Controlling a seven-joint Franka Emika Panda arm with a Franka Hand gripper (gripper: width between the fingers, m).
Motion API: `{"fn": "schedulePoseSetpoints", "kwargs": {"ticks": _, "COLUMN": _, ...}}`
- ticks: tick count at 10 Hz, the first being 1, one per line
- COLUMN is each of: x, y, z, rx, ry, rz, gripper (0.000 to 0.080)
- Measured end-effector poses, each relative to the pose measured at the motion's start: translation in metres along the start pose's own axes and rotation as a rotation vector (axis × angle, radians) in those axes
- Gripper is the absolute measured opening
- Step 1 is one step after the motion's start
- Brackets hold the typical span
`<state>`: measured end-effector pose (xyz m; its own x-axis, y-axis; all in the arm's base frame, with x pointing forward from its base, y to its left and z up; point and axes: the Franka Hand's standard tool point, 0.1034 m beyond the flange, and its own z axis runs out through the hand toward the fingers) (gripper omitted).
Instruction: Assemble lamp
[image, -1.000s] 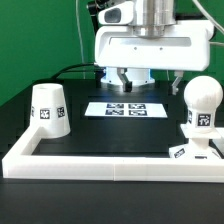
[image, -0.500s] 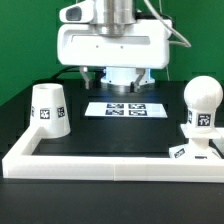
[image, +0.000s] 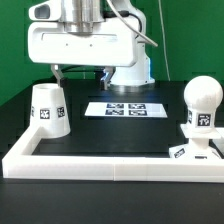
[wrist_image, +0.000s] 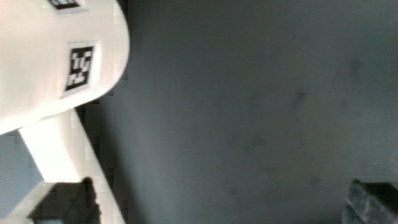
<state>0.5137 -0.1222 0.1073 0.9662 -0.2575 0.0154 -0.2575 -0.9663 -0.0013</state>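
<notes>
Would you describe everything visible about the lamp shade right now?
The lamp shade is a white, smooth, plastic-looking truncated cone standing upright on the black table, at the exterior view's left, wider end down. A black-and-white square tag shows on its side. It stands just inside the white border rail; whether they touch cannot be told. The gripper hangs above, in front and to the right of it, not touching it.

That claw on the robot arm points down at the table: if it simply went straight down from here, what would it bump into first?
Probably the white cup-like cone shade. The gripper hangs above and slightly in front and to the right of it, and the wrist view shows the shade filling one side, bare black table elsewhere. Depth is unclear, so it might just miss and meet the table.
</notes>
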Motion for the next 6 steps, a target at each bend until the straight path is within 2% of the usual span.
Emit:
{"fn": "schedulePoseSetpoints", "kwargs": {"ticks": 3, "x": -0.008, "y": 0.019, "z": -0.002, "rx": 0.002, "ry": -0.016, "rz": 0.012, "gripper": 0.0698}}
{"fn": "schedulePoseSetpoints", "kwargs": {"ticks": 5, "x": -0.018, "y": 0.026, "z": -0.007, "rx": 0.011, "ry": -0.015, "rz": 0.023, "gripper": 0.0698}}
{"fn": "schedulePoseSetpoints", "kwargs": {"ticks": 6, "x": -0.018, "y": 0.028, "z": -0.01, "rx": 0.013, "ry": -0.01, "rz": 0.023, "gripper": 0.0698}}
